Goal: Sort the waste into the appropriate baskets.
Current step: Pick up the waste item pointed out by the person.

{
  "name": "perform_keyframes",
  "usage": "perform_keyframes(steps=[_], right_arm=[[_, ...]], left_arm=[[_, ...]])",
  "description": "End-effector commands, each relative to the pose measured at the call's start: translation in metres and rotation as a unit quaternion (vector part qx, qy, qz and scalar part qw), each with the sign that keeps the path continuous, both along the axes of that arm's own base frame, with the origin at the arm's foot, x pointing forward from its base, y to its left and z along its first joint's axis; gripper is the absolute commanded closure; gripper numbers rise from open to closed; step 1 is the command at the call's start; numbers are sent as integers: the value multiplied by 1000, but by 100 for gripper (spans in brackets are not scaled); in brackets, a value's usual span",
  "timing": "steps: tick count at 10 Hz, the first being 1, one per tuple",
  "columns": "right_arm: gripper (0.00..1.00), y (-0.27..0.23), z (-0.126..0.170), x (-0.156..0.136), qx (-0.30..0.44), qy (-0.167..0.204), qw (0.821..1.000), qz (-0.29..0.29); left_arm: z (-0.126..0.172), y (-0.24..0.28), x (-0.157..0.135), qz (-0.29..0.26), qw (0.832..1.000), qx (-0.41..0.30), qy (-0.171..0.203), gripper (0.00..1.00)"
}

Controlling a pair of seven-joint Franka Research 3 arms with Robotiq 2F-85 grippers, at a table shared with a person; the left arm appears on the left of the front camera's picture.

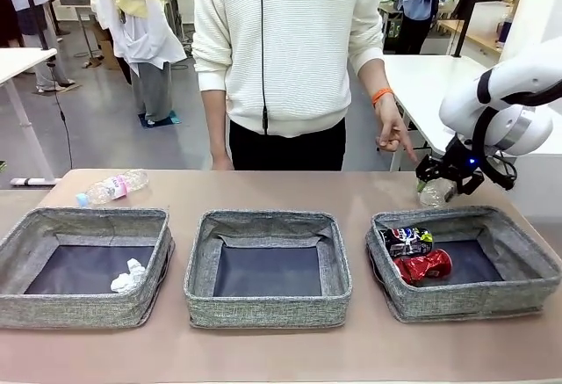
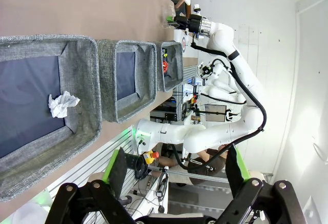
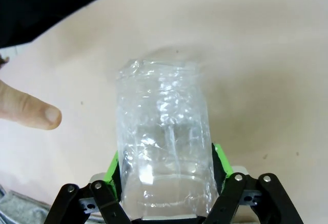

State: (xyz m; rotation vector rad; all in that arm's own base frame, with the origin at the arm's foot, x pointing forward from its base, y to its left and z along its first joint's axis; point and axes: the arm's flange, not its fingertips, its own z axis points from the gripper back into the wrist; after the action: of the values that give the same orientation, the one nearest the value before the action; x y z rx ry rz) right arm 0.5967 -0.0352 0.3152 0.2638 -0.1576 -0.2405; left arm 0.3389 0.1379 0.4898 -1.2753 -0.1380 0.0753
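Note:
My right gripper [image 1: 443, 177] is shut on a clear plastic cup [image 1: 436, 192] just behind the right basket [image 1: 474, 300]. In the right wrist view its green pads [image 3: 110, 167] press both sides of the cup [image 3: 164, 131], which lies over the table. A dented red can [image 1: 423, 265] and a dark blue can [image 1: 408, 241] lie in the right basket. A white paper ball [image 1: 129, 276] lies in the left basket [image 1: 83, 309]. The middle basket [image 1: 268, 309] holds nothing. The pink-labelled bottle [image 1: 112, 187] lies on the table behind the left basket. My left gripper [image 2: 174, 183] hangs open, high off to the side of the left basket [image 2: 87, 80].
A person in a white sweater stands at the far edge. One hand [image 1: 395, 138] points down beside the cup, and its fingertip [image 3: 31, 111] shows left of the cup. Bare table lies behind the middle basket and in front of all three.

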Motion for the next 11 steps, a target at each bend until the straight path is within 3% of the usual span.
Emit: perform_keyframes(steps=[1,5,6,7,8,9,10,11], right_arm=[[21,-5,0,2,-10,6,1000,-17],[21,-7,2,-1,7,12,1000,-27],[40,-8,1,-2,0,4,1000,-31],[40,-9,1,-2,-8,4,999,-32],[59,-9,1,-2,-6,-2,999,-31],[44,-9,2,-3,0,-7,999,-36],[75,-11,7,-5,22,-8,998,-51],[75,-11,20,-9,25,-18,998,-62]], left_arm=[[3,0,1,4,1000,-7,-2,0],[3,0,1,4,1000,-7,-2,0],[3,0,1,4,1000,-7,-2,0],[3,0,1,4,1000,-7,-2,0],[3,0,1,4,1000,-7,-2,0],[3,0,1,4,1000,-7,-2,0],[3,0,1,4,1000,-7,-2,0],[3,0,1,4,1000,-7,-2,0]])
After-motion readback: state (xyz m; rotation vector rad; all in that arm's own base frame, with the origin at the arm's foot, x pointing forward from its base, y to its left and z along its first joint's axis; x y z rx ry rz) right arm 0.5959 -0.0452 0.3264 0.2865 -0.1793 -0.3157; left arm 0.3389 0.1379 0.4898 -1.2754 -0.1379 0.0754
